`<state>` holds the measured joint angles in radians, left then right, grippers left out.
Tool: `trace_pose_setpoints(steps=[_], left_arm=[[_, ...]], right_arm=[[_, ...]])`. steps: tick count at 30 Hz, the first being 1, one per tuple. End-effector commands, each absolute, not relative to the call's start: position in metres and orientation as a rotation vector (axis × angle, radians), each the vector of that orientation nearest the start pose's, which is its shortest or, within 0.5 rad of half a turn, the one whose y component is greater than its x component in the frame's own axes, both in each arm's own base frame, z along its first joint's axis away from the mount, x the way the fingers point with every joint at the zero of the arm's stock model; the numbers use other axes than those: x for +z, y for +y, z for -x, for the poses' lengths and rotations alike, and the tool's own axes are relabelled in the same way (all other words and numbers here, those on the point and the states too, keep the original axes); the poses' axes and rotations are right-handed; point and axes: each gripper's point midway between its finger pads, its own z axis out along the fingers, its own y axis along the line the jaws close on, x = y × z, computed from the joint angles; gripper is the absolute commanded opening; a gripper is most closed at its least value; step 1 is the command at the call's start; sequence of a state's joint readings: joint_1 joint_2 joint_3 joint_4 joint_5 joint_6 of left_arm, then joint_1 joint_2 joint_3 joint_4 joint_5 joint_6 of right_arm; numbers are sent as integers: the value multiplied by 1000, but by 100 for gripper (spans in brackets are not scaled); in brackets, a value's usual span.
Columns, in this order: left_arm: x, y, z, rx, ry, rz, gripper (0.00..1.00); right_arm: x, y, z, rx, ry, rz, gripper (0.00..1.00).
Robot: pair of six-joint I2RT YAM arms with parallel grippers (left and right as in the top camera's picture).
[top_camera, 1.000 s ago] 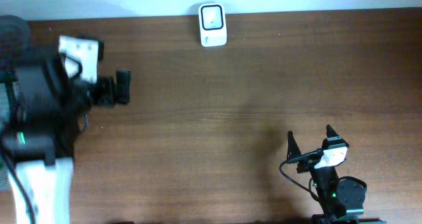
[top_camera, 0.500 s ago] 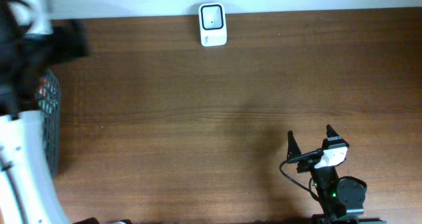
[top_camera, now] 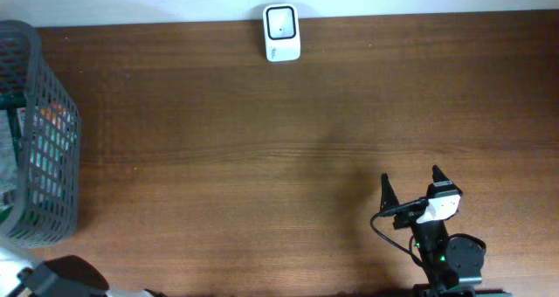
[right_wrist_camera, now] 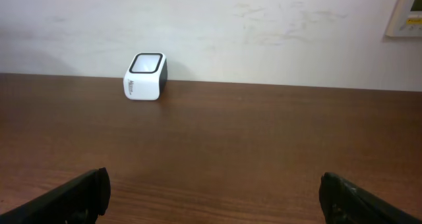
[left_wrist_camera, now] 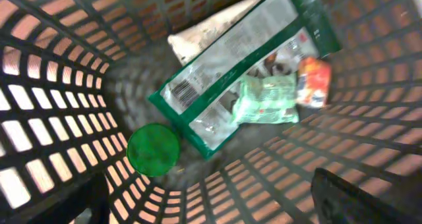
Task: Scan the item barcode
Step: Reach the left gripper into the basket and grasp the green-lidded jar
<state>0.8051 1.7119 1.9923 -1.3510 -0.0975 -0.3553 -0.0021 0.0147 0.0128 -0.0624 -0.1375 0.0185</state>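
Several items lie on the floor of a dark mesh basket point(top_camera: 39, 131) at the table's left edge. In the left wrist view, a long green-edged packet point(left_wrist_camera: 244, 66) shows a barcode point(left_wrist_camera: 184, 91). On it rest a pale green pouch point(left_wrist_camera: 267, 99) and an orange-red item point(left_wrist_camera: 313, 82), with a white packet point(left_wrist_camera: 211, 29) under it. A round green lid point(left_wrist_camera: 153, 149) lies beside it. My left gripper point(left_wrist_camera: 217, 204) hangs open above them, holding nothing. The white scanner point(top_camera: 281, 32) stands at the table's far edge. My right gripper point(top_camera: 410, 179) is open and empty at the front right.
The basket walls point(left_wrist_camera: 53, 85) ring the items closely on all sides. In the right wrist view the scanner point(right_wrist_camera: 145, 77) stands against a pale wall, far ahead of the open right gripper point(right_wrist_camera: 214, 197). Part of the left arm point(top_camera: 61, 279) shows at the bottom left.
The left arm has swung off the table's left side and mostly out of the overhead view, uncovering the basket. The right arm has not moved.
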Motion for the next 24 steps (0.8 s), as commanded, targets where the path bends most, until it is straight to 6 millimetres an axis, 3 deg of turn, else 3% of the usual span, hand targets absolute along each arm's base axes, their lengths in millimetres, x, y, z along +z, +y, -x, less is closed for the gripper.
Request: trace_pose_setpoints(steps=[1, 9, 16, 24], left_arm=[[251, 304, -261, 316, 2358, 1414, 94], [195, 313, -252, 409, 2561, 1248, 95], [148, 326, -213, 384, 2592, 1408, 95], [102, 325, -210, 318, 2686, 1469, 88]], right_arm=[[159, 25, -245, 131, 1634, 100, 98], [159, 25, -245, 131, 1634, 100, 98], [159, 25, -245, 131, 1634, 99, 98], [159, 25, -245, 131, 1634, 100, 98]])
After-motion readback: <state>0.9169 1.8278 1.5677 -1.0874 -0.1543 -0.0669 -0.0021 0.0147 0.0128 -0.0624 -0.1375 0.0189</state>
